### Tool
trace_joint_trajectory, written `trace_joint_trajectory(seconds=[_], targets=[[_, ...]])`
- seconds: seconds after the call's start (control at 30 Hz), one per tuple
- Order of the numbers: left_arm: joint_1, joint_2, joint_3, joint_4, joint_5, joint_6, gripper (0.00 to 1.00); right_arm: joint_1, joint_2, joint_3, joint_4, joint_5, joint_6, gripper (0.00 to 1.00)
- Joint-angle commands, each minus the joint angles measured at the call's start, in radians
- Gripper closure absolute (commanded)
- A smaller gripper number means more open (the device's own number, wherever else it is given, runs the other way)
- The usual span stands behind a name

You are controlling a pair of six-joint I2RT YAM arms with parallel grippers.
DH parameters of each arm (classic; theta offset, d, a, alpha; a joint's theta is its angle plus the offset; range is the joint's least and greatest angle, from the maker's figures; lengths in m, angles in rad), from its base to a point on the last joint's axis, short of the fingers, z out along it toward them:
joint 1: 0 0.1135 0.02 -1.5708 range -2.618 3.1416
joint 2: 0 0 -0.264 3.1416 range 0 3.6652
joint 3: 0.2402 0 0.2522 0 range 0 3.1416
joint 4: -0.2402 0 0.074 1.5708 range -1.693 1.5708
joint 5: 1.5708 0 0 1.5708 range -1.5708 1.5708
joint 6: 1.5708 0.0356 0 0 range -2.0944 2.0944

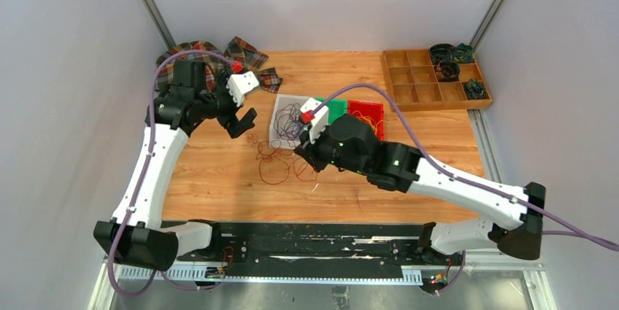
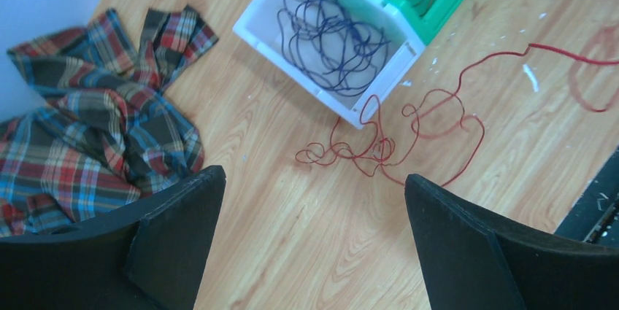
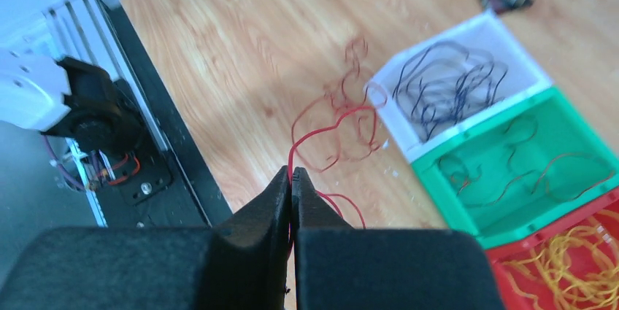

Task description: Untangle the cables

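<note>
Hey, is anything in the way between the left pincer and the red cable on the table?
Nothing visible. The open left pincer hangs above the red cable, which lies loose by the white bin. The right pincer grips one strand.

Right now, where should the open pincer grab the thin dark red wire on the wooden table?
Grip the thin dark red wire on the lone strand beyond its knotted clump, coming straight down: there it lies flat, and nothing crowds that stretch.
</note>
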Motion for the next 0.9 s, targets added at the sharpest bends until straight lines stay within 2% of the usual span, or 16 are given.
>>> trace_joint_trajectory(seconds=[0.0,0.13,0.27,0.5,0.67,0.8,0.87], targets=[[0.007,-0.077,0.042,-0.046,0.163,0.037,0.02,-0.007,-0.058,0.075,0.027,0.012,-0.151,0.99],[0.007,-0.122,0.04,-0.046,0.188,0.032,0.02,-0.009,-0.082,0.16,0.035,0.051,-0.219,0.99],[0.007,-0.127,0.027,-0.045,0.196,0.01,0.02,-0.011,-0.094,0.253,0.054,0.003,-0.249,0.99],[0.007,-0.173,0.036,-0.045,0.437,-0.053,0.02,-0.011,-0.022,0.402,0.039,-0.137,-0.222,0.99],[0.007,-0.211,0.126,-0.046,0.488,-0.027,0.02,-0.011,0.028,0.418,0.036,-0.201,-0.198,0.99],[0.004,-0.217,0.154,-0.045,0.58,-0.008,0.01,-0.011,0.058,0.407,0.063,-0.241,-0.169,0.99],[0.004,-0.214,0.155,-0.044,0.63,-0.028,0.03,-0.011,0.066,0.398,0.085,-0.244,-0.158,0.99]])
